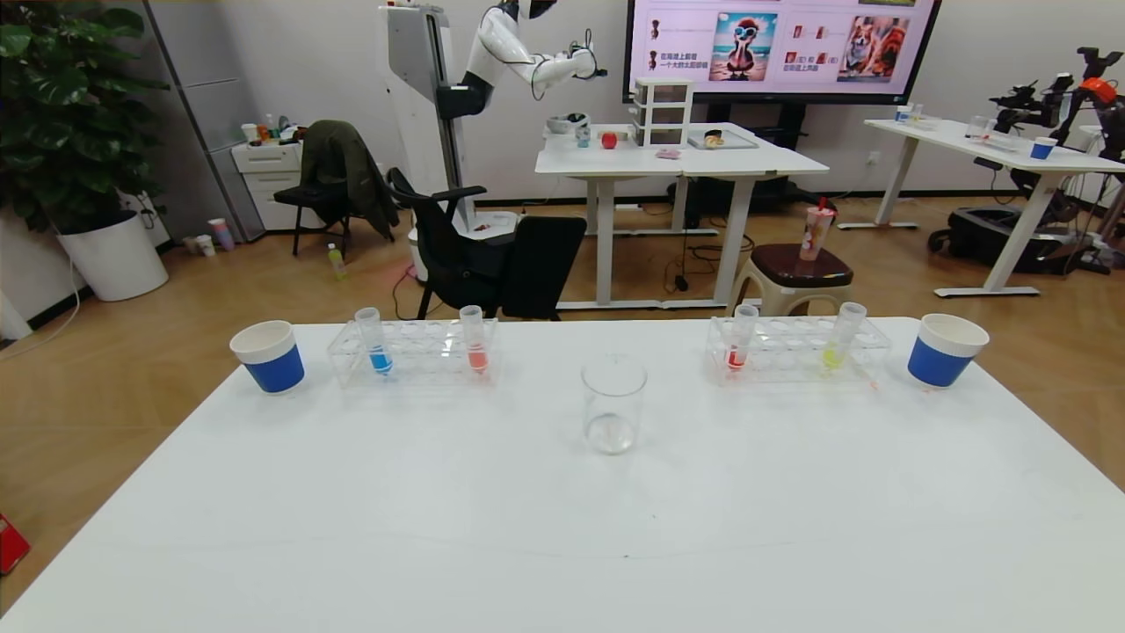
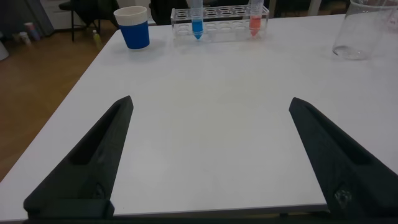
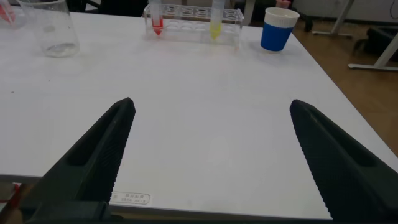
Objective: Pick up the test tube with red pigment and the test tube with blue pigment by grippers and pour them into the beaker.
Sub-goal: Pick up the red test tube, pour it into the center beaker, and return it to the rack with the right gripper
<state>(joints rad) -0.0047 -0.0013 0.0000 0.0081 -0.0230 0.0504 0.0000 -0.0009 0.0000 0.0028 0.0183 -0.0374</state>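
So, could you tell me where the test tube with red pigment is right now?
In the head view, the test tube with red pigment stands at the left end of the right-hand rack, beyond the beaker.

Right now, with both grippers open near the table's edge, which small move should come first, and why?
Probably advance the open left gripper toward the clear tube of sky-blue liquid upright in the left transparent rack; the glass beaker waits untouched.
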